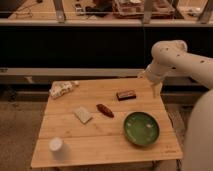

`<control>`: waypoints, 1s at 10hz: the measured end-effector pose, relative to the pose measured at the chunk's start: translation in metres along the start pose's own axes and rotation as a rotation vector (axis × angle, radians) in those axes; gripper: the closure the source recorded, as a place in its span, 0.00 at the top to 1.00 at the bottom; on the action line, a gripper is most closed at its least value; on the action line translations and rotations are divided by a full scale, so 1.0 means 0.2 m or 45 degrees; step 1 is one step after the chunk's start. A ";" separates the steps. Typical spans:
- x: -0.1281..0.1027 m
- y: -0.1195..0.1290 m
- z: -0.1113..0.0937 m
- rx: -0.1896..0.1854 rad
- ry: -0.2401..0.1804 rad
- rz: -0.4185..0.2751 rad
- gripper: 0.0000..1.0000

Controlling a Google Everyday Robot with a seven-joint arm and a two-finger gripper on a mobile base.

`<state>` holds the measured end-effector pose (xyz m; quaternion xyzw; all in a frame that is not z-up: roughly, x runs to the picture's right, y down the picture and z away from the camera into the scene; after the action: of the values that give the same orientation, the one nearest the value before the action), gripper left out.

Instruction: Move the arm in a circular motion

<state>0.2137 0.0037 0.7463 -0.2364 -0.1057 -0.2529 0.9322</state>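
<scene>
Arm (176, 56): glossy white, in the upper right of the frame. A bulbous joint sits at its highest point; from there one thick segment runs off toward the right edge, and a shorter section drops down and to the left. A few small dark holes show on the casing.

Gripper (156, 89): narrow, pale-yellowish tip at the arm's lower end, pointing down at the far right edge of the table (100, 142). It holds nothing. It is open. Whether it touches the tabletop cannot be told.

Robot body (201, 131): a large white mass fills the lower right of the frame, beside the table's right edge.

Table: light wood, centre of the frame. On it:
- dark bar (126, 94), right of centre toward the back, left of the gripper and apart from it;
- reddish-brown oblong item (105, 110), near the middle;
- pale flat square (83, 114), just left of the oblong item;
- green bowl (141, 128), lower right, upright;
- white cup (56, 145), lower left corner, upright;
- crumpled pale bag (62, 88), upper left corner.

Background: a dark counter front with a pale rail crosses the upper frame.
</scene>
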 end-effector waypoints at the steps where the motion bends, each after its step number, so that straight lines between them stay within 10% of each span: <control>1: -0.24 0.05 0.00 -0.024 -0.048 -0.094 0.80; 6: -1.58 0.11 -0.10 -0.071 -0.468 -0.671 0.80; 10: -2.07 -0.16 -0.18 0.022 -0.753 -0.913 0.80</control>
<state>-0.1516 0.1361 0.5958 -0.2391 -0.4442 -0.4801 0.7177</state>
